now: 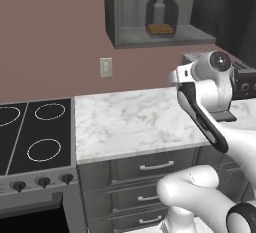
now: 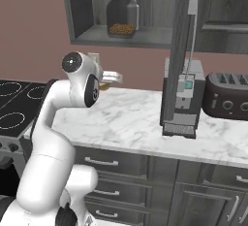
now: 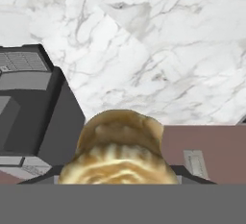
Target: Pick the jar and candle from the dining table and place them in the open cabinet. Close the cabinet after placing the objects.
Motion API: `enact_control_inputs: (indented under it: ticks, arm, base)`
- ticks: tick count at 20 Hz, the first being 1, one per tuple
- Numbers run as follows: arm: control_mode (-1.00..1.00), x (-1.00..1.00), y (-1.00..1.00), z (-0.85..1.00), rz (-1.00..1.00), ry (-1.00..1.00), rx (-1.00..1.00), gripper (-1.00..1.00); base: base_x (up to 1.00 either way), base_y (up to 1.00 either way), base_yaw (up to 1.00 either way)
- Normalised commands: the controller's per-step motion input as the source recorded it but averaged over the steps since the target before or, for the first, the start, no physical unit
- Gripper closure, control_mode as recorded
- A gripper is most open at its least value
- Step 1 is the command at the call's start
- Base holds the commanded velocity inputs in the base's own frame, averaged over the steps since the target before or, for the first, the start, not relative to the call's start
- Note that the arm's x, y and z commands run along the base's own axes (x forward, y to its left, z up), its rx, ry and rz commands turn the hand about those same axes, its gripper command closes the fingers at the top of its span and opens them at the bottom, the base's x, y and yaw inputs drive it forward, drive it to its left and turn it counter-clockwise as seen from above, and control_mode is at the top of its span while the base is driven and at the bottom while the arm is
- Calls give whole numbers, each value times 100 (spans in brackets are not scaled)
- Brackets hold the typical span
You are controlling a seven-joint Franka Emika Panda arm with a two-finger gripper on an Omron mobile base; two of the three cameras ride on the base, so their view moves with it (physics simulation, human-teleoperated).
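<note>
Polished grey-veined marble counter, dark glass jar, matt grey wood-grain cabinet, ridged waxy tan candle

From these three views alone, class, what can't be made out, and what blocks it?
- Hand view: the candle hides how the gripper meets it.
- Left base view: the spray bottle covers the middle of the jar.
- Base views: the top of the cabinet is cut off by the frame edge.

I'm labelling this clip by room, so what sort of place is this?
A home kitchen, rendered rather than real: a marble counter over dark drawers, a black stovetop beside it, and a toaster against the wall.
</note>
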Motion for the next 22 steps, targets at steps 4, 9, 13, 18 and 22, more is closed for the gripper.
enact_control_inputs:
  ticks: [4,9,13,18,22]
  arm:
    - [-100,-9,0,86,-4,0,0,100]
    - [-100,-1,-5,67,-3,0,0,100]
    - [-100,0,-11,54,-4,0,0,100]
    - [-100,0,-18,28,-6,-1,0,100]
    - [-100,0,-13,23,-5,-6,0,100]
  base:
    - [0,0,0]
    - [0,0,0]
    - [0,0,0]
    - [0,0,0]
    - [0,0,0]
